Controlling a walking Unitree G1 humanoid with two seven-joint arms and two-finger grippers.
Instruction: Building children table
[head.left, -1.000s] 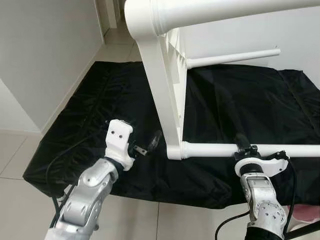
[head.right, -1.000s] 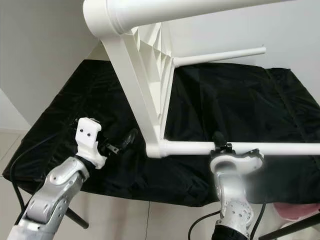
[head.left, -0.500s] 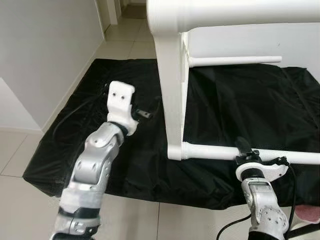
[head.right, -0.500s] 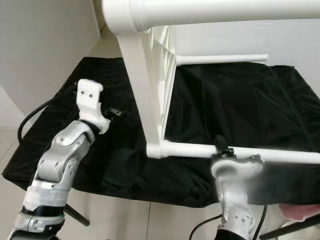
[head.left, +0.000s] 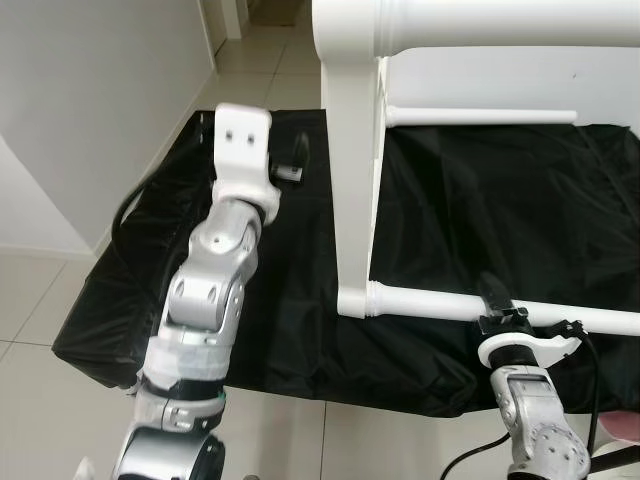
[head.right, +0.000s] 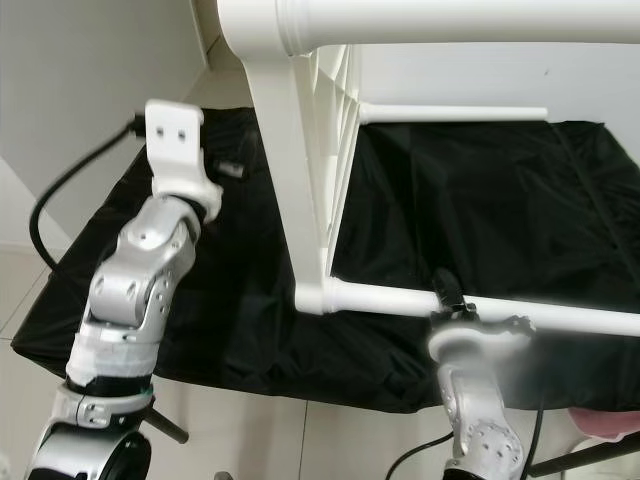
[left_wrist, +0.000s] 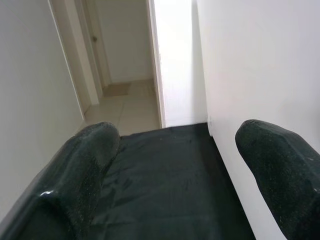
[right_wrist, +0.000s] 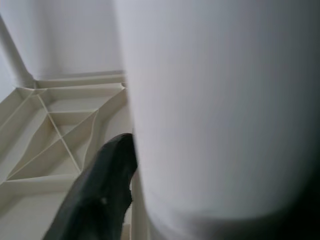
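R pincer clamps white table leg; L pincer raised, open, empty.

White plastic children's table tipped on its side on the black glossy cloth, tabletop edge-on and upright. Ribbed underside faces the robot's right. Round white legs stick out sideways: thick near upper leg across the top, lower near leg level just above the cloth, thin-looking far leg behind. Lower near leg sits between the right tool fingers. Surfaces plain, smooth, turned collar where legs meet the top.
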